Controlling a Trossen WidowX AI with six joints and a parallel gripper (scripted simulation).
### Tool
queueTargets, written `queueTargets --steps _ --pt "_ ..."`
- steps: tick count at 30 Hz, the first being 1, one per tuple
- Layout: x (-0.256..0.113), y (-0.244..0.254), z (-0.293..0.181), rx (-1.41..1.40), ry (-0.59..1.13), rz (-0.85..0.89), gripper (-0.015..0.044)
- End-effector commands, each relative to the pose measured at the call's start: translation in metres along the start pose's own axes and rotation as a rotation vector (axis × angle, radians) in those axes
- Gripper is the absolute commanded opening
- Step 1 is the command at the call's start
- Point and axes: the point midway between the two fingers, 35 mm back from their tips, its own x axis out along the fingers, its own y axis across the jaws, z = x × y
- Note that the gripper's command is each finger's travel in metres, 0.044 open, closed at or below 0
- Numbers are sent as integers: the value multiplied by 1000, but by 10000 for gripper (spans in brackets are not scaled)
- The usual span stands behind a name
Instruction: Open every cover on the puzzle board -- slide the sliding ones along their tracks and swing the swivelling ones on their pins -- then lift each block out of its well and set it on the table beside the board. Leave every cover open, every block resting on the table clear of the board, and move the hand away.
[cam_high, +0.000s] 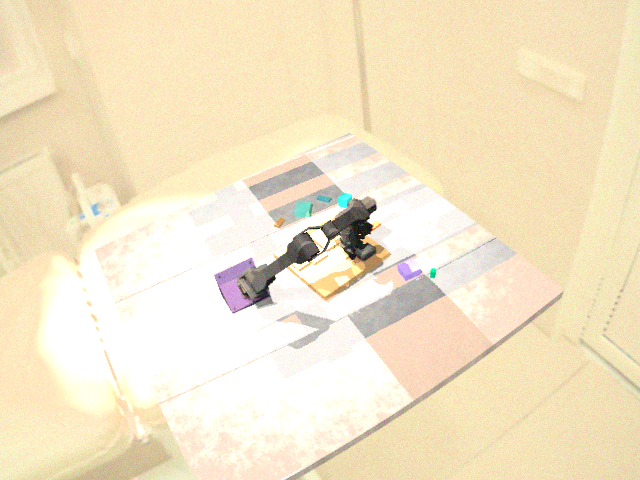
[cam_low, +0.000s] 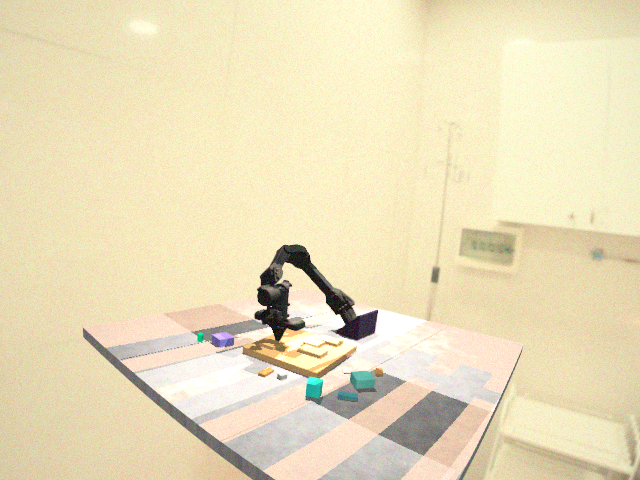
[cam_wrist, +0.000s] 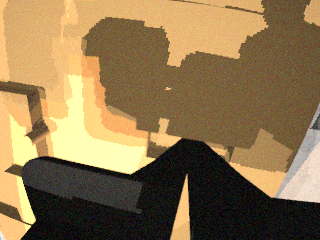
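The tan puzzle board (cam_high: 330, 286) (cam_low: 258, 351) (cam_wrist: 215, 30) lies flat in front of the arm's base. Raised tan covers (cam_low: 313, 350) stand on its top; whether each is open is too small to tell. My gripper (cam_low: 279, 338) (cam_wrist: 190, 143) is shut and empty, pointing down, its tips low over or touching the board near one edge. In the wrist view a dark edge shows on both sides just beyond the fingertips, partly hidden by them. Strong shadows cover the board there. No block can be made out in a well.
Beside the board lie a purple block (cam_high: 407, 271) (cam_low: 222, 339), a green piece (cam_high: 433, 272) (cam_low: 200, 337), a cyan cube (cam_high: 344, 200) (cam_low: 314, 388), a teal block (cam_high: 303, 209) (cam_low: 362, 380), a teal bar (cam_high: 324, 198) (cam_low: 347, 396), orange pieces (cam_high: 279, 222) (cam_low: 265, 372) and a grey piece (cam_low: 281, 376). A purple panel (cam_high: 230, 284) (cam_low: 368, 325) stands at the arm's base.
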Motion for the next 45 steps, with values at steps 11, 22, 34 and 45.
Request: queueTargets --steps 11,22,34,45 --pt "-2 -2 17 2 -7 -3 0" --pt "-1 -2 28 2 -8 -3 0" --pt "-1 -1 39 3 -8 -3 0" --pt "-5 -1 46 3 -8 -3 0"
